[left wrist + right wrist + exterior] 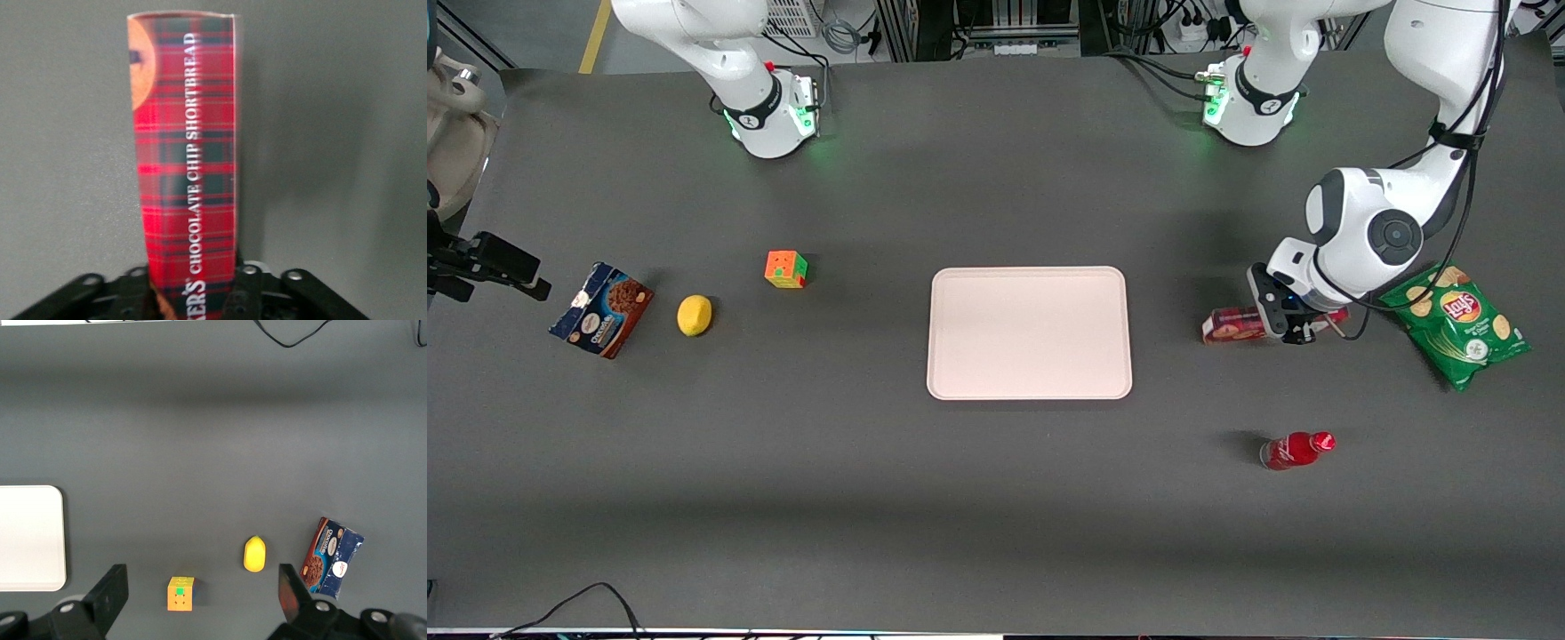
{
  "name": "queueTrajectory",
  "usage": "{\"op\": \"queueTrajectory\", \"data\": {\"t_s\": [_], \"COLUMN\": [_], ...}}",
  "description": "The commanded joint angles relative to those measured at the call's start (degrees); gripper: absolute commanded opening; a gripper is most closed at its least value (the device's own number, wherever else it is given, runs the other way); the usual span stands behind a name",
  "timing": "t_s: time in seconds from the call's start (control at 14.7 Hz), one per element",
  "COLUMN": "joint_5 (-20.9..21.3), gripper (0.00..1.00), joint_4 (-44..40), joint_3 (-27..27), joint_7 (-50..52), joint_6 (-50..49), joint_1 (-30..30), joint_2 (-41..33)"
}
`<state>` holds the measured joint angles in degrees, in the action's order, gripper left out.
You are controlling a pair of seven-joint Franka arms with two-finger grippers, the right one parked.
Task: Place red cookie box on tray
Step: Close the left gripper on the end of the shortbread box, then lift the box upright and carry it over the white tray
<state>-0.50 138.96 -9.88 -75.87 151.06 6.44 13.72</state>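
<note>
At the front view's right, the gripper [1294,327] pinched the red cookie box [1232,324] between its jaws; it should lift level, then carry it to the central tray [1030,333].

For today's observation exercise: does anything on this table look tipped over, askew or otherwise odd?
The red bottle lies on its side, nearer the front camera than the red cookie box. The blue cookie box sits askew toward the parked arm's end. The gripper is at the red cookie box, beside the tray. Nothing looks spilled or damaged.
</note>
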Motion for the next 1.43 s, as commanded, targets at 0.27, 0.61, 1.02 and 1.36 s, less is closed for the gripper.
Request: {"op": "queueTrajectory", "data": {"t_s": [0.27, 0.61, 1.02, 1.36], "joint_5": [-2.5, -6.6, -6.9, -6.9], "gripper": [0.00, 0.00, 0.00, 0.00], "joint_4": [-1.5, -9.6, -19.0, -23.9], "joint_3": [-0.7, -5.1, -14.4, -25.5], "joint_7": [3.0, 15.6, 44.1, 73.3], "joint_6": [-5.3, -20.3, -28.9, -28.1], "joint_1": [1.3, 1.4, 1.4, 1.1], "joint_2": [-1.8, -6.2, -7.7, -5.8]}}
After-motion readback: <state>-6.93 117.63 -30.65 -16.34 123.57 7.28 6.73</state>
